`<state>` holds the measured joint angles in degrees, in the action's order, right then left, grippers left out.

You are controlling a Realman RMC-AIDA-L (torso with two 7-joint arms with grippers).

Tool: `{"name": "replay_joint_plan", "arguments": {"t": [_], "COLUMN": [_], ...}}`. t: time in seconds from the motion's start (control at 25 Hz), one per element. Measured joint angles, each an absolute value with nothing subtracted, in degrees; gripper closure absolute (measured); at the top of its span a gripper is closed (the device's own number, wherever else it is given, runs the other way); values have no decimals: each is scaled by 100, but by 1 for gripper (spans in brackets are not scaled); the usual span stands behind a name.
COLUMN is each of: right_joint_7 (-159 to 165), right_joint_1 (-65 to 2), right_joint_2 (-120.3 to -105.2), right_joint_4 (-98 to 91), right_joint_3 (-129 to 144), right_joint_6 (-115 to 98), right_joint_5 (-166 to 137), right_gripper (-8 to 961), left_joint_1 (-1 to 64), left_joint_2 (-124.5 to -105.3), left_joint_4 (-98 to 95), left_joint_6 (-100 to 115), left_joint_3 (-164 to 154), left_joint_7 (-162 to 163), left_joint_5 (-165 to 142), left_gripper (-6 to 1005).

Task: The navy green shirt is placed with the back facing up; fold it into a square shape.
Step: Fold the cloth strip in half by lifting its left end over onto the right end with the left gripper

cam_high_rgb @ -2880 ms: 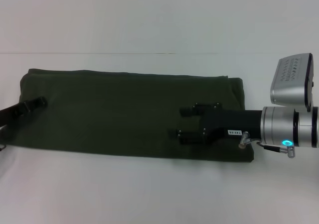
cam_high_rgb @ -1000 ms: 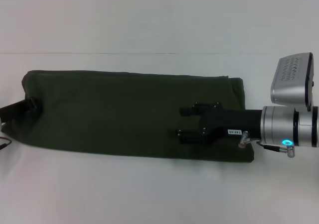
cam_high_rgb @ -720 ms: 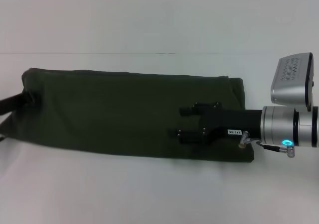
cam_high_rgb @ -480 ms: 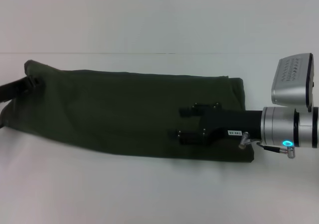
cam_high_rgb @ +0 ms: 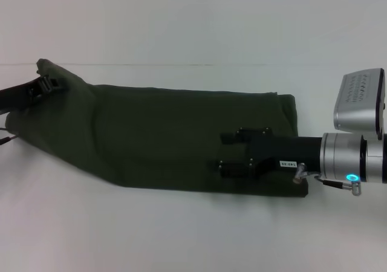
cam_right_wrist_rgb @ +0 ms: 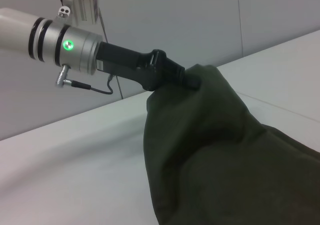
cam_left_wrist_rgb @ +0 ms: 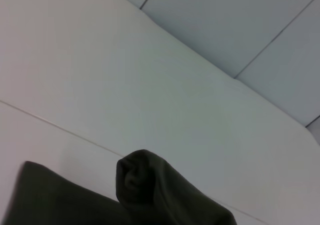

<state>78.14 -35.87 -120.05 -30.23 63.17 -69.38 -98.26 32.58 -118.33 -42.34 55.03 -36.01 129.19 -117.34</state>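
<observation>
Since earlier, lifted at its left end: navy green shirt point(cam_high_rgb: 181, 136), a long folded strip on the white table point(cam_high_rgb: 193, 236). Left gripper point(cam_high_rgb: 45, 83) pinched shut on that raised end; right gripper point(cam_high_rgb: 230, 154) resting on the right half, fingers open. Soft, light, limp knit; probably best gripped at edges.

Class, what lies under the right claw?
The green shirt lies flat under the right claw, on the white table. Whatever lies beneath the cloth is hidden.
</observation>
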Motion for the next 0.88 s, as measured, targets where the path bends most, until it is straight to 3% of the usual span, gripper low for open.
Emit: {"name": "replay_joint_plan", "arguments": {"t": [0.4,0.88], "right_joint_7": [7766,7734], "right_joint_1": [-3467,-3248], "right_joint_2": [-11996,-11985], "right_joint_4": [-3023,-3031], "right_joint_3": [6228,6062], "right_joint_6": [-6938,-6971], "right_joint_5": [-9797,-9731], "right_gripper": [166,169], "left_joint_1": [3421,3692], "left_joint_2": [-11982,-12357], "left_joint_4": [-4349,-4350], "left_joint_6": [6130,6414], "left_joint_3": [-3564,-3706], "left_joint_7": [13236,13530], "left_joint_5": [-11570,-11262], "left_gripper": [937,937]}}
